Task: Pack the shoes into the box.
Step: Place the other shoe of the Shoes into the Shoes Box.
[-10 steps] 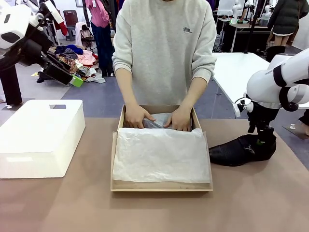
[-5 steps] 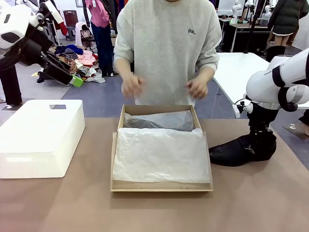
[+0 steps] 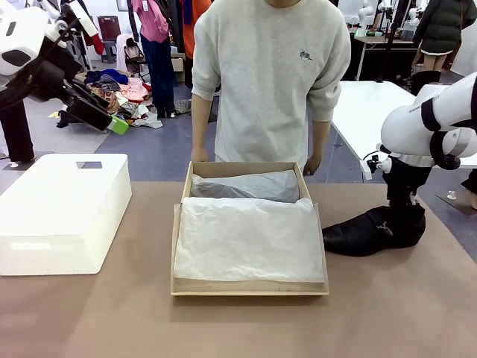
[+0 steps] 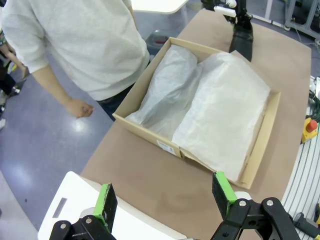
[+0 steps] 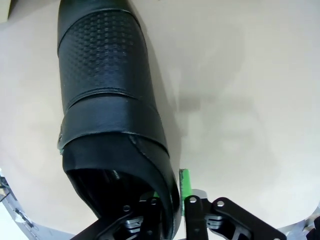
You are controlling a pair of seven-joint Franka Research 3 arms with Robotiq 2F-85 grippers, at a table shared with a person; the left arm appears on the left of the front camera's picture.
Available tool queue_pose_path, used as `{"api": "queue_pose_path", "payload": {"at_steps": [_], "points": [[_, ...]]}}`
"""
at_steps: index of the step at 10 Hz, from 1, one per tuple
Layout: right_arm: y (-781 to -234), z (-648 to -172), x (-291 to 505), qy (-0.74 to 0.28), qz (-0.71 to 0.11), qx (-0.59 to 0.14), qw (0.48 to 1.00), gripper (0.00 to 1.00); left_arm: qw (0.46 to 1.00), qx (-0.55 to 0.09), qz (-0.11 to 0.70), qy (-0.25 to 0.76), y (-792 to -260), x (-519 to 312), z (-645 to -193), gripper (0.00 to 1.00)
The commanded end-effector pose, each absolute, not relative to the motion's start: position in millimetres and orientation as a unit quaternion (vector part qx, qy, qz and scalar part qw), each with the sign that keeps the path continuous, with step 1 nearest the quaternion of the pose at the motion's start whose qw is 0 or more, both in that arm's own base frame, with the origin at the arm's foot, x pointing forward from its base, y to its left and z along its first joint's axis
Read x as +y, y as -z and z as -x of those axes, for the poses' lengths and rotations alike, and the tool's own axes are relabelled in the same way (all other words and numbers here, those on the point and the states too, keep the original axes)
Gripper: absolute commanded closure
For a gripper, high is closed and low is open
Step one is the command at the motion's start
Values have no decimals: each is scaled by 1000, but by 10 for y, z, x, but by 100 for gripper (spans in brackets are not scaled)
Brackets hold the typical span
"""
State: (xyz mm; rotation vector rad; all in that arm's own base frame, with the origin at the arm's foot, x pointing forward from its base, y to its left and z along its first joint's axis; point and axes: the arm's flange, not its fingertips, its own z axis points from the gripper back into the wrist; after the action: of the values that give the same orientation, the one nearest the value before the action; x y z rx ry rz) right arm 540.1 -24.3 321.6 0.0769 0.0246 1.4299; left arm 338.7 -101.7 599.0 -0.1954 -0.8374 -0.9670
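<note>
One black glossy shoe [image 3: 369, 233] lies on the table just right of the box [image 3: 250, 288], toe toward it. My right gripper [image 3: 406, 220] stands straight down over the heel. In the right wrist view the gripper [image 5: 172, 192] is shut on the shoe [image 5: 107, 75], pinching its heel rim with one finger inside and a green pad [image 5: 185, 184] outside. The tan cardboard box [image 4: 145, 132] is lined with white tissue paper [image 3: 250, 239], which bulges along the far side. My left gripper [image 4: 165, 197] hangs open, high at the left [image 3: 100, 115].
A white plastic box [image 3: 63, 212] stands at the table's left. The person stands behind the cardboard box with one hand [image 3: 200, 154] and the other hand [image 3: 313, 164] hanging by the table's far edge. Bare table lies in front of the box.
The person lifted both hands off the tissue in the box and dropped them to the sides. My right gripper closed on the shoe's heel rim. The left arm stayed put.
</note>
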Motion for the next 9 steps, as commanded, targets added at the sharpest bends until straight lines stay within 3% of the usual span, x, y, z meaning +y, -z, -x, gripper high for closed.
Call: {"api": "queue_pose_path", "payload": {"at_steps": [1, 5, 9], "points": [[-3250, -5469, -275, -652, -40, 10, 757, 100, 796, -390, 95, 453, -6000, -1013, -3385, 0], [-3383, -5468, -348, -637, -53, 1, 769, 100, 796, -390, 95, 453, -6000, -1013, -3385, 0], [-4137, -5409, -384, -559, -67, 7, 826, 100, 796, -390, 95, 453, -6000, -1013, -3385, 0]]}}
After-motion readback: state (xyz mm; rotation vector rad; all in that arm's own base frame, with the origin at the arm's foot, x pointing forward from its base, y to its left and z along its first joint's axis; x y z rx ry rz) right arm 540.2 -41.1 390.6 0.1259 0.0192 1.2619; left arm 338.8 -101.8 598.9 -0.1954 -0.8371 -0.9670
